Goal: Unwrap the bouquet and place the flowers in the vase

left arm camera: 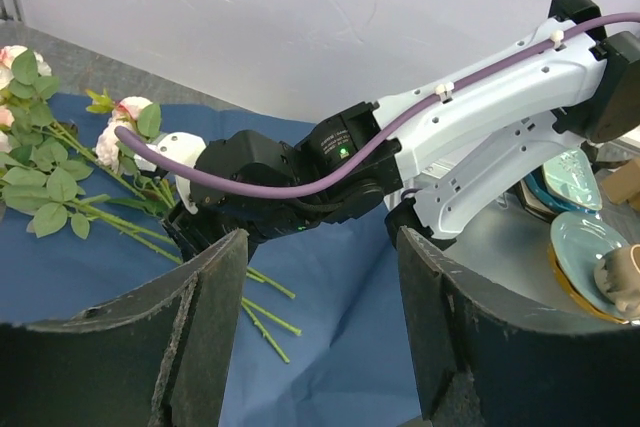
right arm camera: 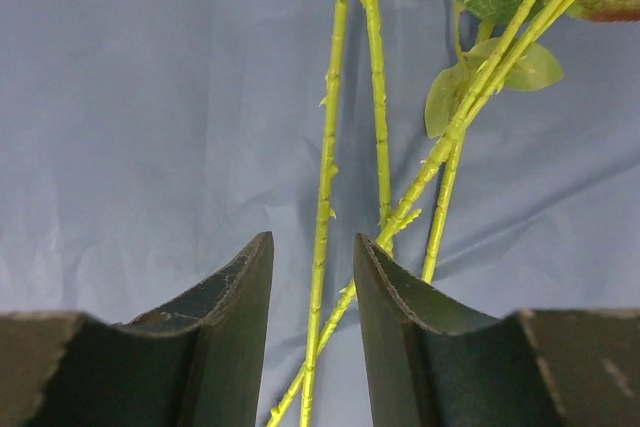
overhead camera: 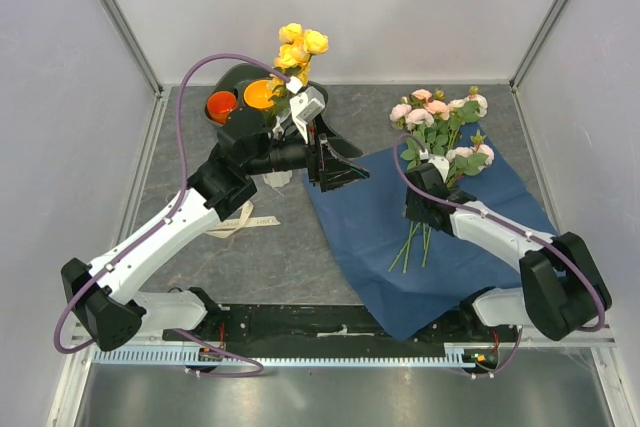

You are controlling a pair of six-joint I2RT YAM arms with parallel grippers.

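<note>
showing a bouquet already undone: the blue paper (overhead camera: 370, 237) lies spread flat on the grey surface (overhead camera: 290, 257), and the ribbon (overhead camera: 245, 219) lies loose to its left. the yellow flowers (overhead camera: 300, 47) stand upright at the back. they seem to be in the vase (overhead camera: 280, 180), but the left arm (overhead camera: 190, 217) hides most of it and only a pale patch shows beneath.

the pink flowers (overhead camera: 440, 122) lie on the paper at the right, blooms away from the robot and stems toward it. the right tool (right arm camera: 312, 247) is low over those stems. its jaws are part spread either side of one green stem (right arm camera: 322, 197), with a gap showing on both sides, so nothing is pinched yet. the left tool (overhead camera: 340, 162) hangs near the paper's top left corner, spread wide and empty.

judged from this, the unwrapping is done and roughly half the flowers are placed. the pink ones are left to lift and put in the vase.
</note>
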